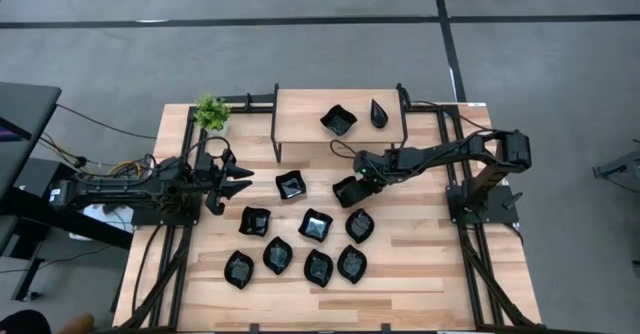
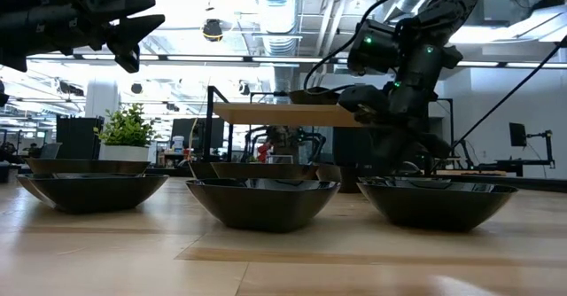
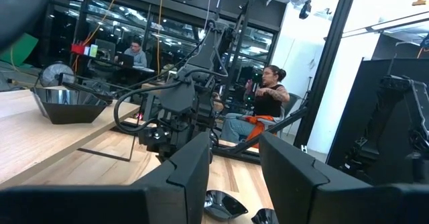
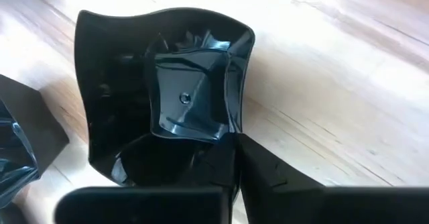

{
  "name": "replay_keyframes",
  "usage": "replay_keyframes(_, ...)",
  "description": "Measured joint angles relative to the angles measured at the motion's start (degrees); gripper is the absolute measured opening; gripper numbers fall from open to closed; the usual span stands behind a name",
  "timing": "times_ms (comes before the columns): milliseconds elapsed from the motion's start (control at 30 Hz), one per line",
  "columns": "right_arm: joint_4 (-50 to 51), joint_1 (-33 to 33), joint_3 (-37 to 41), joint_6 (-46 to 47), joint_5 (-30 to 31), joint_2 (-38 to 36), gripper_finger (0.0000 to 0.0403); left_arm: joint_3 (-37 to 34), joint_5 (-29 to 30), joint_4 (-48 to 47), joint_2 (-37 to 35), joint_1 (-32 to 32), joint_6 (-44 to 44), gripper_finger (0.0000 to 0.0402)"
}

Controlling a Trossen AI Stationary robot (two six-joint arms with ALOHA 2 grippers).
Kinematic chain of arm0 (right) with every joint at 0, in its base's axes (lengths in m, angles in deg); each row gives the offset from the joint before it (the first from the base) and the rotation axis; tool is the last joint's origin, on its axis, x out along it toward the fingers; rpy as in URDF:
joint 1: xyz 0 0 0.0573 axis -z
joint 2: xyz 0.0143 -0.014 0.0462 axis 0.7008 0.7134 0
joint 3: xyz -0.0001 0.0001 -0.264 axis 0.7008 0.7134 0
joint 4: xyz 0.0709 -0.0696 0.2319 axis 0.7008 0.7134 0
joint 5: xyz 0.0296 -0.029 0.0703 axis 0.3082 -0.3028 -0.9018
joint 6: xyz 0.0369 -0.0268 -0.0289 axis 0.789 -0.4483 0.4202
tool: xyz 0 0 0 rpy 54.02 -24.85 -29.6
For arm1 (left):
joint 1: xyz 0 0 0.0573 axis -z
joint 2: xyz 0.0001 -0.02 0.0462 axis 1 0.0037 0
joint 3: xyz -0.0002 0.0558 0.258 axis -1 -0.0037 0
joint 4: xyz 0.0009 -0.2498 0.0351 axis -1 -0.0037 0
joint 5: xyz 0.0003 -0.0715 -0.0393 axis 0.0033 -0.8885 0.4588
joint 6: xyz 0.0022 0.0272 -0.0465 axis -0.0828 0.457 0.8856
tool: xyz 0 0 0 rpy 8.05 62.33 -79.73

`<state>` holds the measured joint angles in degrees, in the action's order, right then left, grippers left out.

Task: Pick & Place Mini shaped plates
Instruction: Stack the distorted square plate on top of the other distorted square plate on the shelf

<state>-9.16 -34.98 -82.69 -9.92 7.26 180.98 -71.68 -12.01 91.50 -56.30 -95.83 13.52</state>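
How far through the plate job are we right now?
Two black dishes, a wavy square one and a teardrop one, already sit on the raised shelf. The right gripper is shut on the rim of a square dish. Eight more dishes remain on the table. The left gripper waits open.

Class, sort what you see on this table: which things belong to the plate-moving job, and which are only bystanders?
Job: glossy black mini shaped plates; wavy-edged square plate gripped in the right gripper jaws; raised wooden shelf holding two plates.
Bystanders: small green plant; waiting left gripper.
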Motion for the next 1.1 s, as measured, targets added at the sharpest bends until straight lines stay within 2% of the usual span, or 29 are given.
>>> replay_keyframes(167,-0.59,-0.54,-1.73,-0.04,0.34,-1.65,0.0004,0.01,0.0,0.0,0.01,-0.02,-0.36,0.0132)
replay_keyframes(367,-0.29,-0.39,-6.52,-4.98,-0.12,-5.31,0.0002,0.0,0.0,0.04,0.0,-0.02,-0.46,0.0132)
replay_keyframes(700,2.04,-2.98,-14.48,-16.28,-10.05,-8.43,0.0001,0.0,0.0,0.04,-0.01,-0.01,-0.44,0.0132)
replay_keyframes(833,4.73,-2.79,-21.39,-21.48,-10.44,-8.48,0.0001,0.0,0.0,0.07,-0.02,-0.02,-0.45,0.0132)
replay_keyframes(1100,10.41,0.91,-37.52,-39.85,-10.27,-8.48,0.0,-0.01,0.0,0.07,-0.01,-0.02,-0.46,0.0132)
